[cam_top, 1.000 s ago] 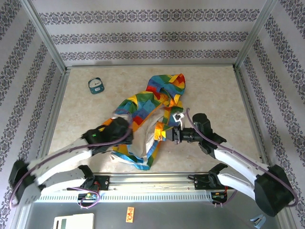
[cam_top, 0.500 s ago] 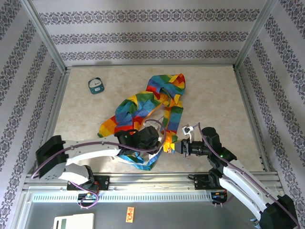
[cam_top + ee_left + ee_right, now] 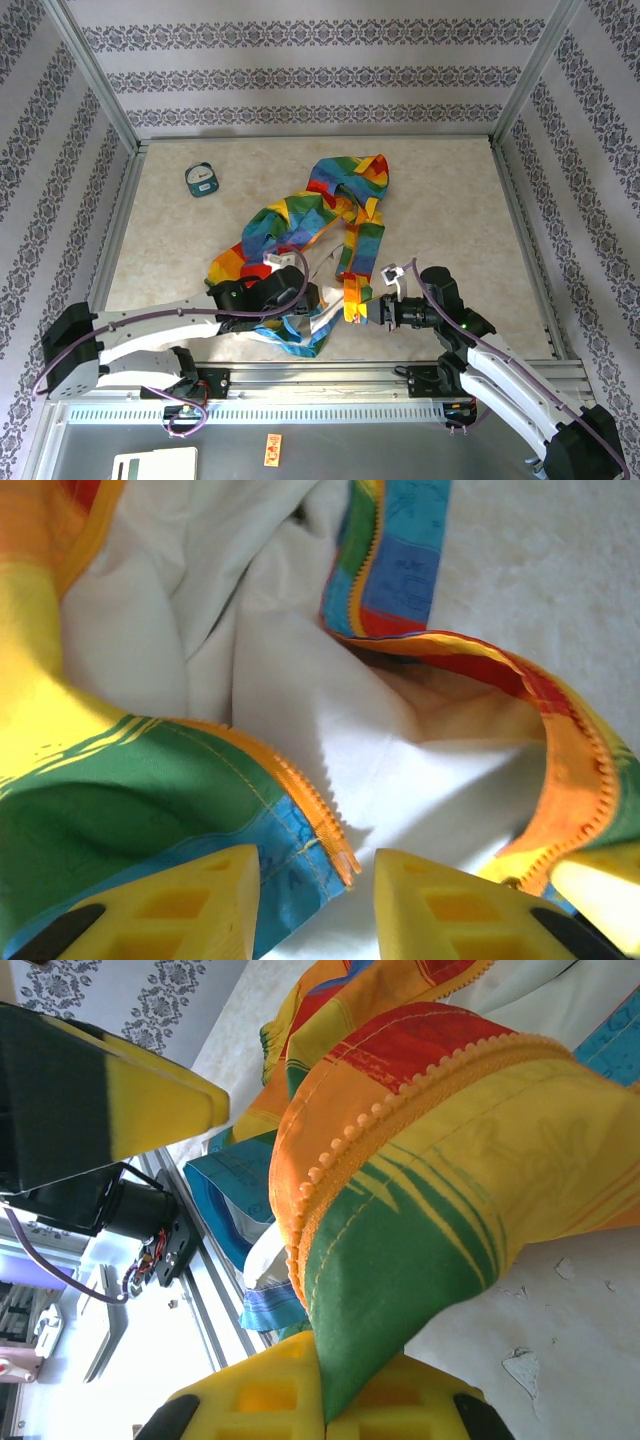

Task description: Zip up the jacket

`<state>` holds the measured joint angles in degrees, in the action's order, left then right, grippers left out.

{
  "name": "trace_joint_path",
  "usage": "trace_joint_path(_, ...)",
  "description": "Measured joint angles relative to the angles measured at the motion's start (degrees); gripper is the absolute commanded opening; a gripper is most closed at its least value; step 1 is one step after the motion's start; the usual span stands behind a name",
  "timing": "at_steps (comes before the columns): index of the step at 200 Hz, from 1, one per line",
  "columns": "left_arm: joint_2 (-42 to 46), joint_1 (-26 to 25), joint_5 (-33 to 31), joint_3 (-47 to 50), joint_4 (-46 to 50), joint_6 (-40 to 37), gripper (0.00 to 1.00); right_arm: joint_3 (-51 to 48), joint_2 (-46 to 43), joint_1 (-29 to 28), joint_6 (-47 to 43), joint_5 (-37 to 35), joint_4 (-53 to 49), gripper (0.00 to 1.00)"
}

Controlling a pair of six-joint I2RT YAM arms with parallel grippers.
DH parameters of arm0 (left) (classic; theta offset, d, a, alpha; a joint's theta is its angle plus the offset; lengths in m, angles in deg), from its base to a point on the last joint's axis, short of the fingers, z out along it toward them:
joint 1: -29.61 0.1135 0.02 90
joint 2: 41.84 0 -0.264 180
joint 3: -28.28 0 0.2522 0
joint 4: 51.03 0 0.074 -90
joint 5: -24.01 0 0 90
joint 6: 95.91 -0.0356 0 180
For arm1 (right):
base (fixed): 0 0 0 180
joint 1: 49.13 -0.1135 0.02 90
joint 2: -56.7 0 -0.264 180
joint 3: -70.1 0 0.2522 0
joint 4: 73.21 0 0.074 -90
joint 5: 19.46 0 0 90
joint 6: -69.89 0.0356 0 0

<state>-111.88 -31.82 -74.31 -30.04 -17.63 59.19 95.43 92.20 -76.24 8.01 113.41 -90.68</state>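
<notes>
Clamping the orange zipper edge (image 3: 352,1128) of the soft rainbow patchwork jacket (image 3: 300,215), the right gripper (image 3: 325,1380) is closed; the left gripper (image 3: 315,880) stands parted, the other zipper end (image 3: 335,845) lying ungripped between its fingers (image 3: 200,905).

jacket (image 3: 300,225) heaped mid-table, bare tabletop (image 3: 450,200) far right

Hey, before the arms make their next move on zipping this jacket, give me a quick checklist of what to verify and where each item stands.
1. Right gripper clamped on the jacket at its zipper edge: ok.
2. Left gripper open, ready to grasp: ok.
3. Free zipper end lined up with the gap between the left fingers: ok.
4. Zipper halves joined: not ok, they lie apart.
5. Slider position: cannot tell.
</notes>
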Motion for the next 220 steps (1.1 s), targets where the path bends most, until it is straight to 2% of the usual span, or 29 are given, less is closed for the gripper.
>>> trace_joint_path(20, -3.9, -0.9, -2.6, -5.2, 7.1, 4.2, 0.52, 0.0, -0.1, 0.0, 0.0, 0.0, 0.0, 0.0)
trace_joint_path(52, -7.3, -1.8, -7.0, -14.0, 18.3, 3.1, 0.65, 0.0, -0.1, 0.0, -0.2, 0.0, -0.4, 0.0)
trace_joint_path(66, -7.6, -2.0, -8.7, -16.5, 22.9, 1.8, 0.66, 0.0, -0.1, 0.0, -0.3, 0.0, -0.6, 0.0)
trace_joint_path(87, -7.6, -2.0, -9.3, -15.8, 26.7, 0.5, 0.7, 0.0, -0.3, 0.0, -0.3, -0.2, -1.0, 0.0)
trace_joint_path(105, -7.6, -2.0, -8.0, -10.3, 25.3, -0.9, 0.7, 0.0, -0.8, 0.0, -0.2, -0.5, -1.5, 0.0)
trace_joint_path(113, -7.7, -2.0, -7.3, -7.5, 24.3, -1.4, 0.66, 0.0, -1.0, 0.0, -0.2, -0.6, -1.7, 0.0)
trace_joint_path(119, -7.8, -2.0, -6.6, -5.4, 23.2, -1.8, 0.58, 0.0, -1.0, 0.0, -0.2, -0.7, -1.8, 0.0)
trace_joint_path(124, -7.9, -1.9, -5.9, -3.7, 21.9, -2.1, 0.48, 0.0, -1.1, 0.0, -0.2, -0.7, -2.1, 0.0)
trace_joint_path(136, -8.3, -1.5, -4.7, -0.8, 19.1, -3.4, 0.15, 0.1, -1.2, 0.0, -0.2, -1.1, -2.7, 0.0)
trace_joint_path(144, -8.3, -1.1, -4.3, 0.1, 17.9, -4.5, 0.0, 0.3, -1.3, 0.0, -0.2, -1.4, -3.4, 0.0)
trace_joint_path(162, -6.8, 0.1, -5.3, 0.4, 16.8, -8.3, 0.0, 1.1, -1.1, 0.0, -0.2, -1.7, -4.5, 0.0)
trace_joint_path(180, -1.7, 1.8, -7.1, 0.2, 17.5, -13.8, 0.0, 2.7, 0.2, 0.0, -0.5, -1.8, -5.8, 0.0)
trace_joint_path(200, 4.5, 3.5, -10.0, -2.1, 21.2, -20.7, 0.0, 4.7, 2.5, 0.0, -1.4, -1.9, -6.2, 0.0)
trace_joint_path(220, 6.7, 3.8, -11.9, -3.9, 24.3, -25.2, 0.0, 6.1, 5.2, 0.0, -2.0, -1.9, -6.2, 0.0)
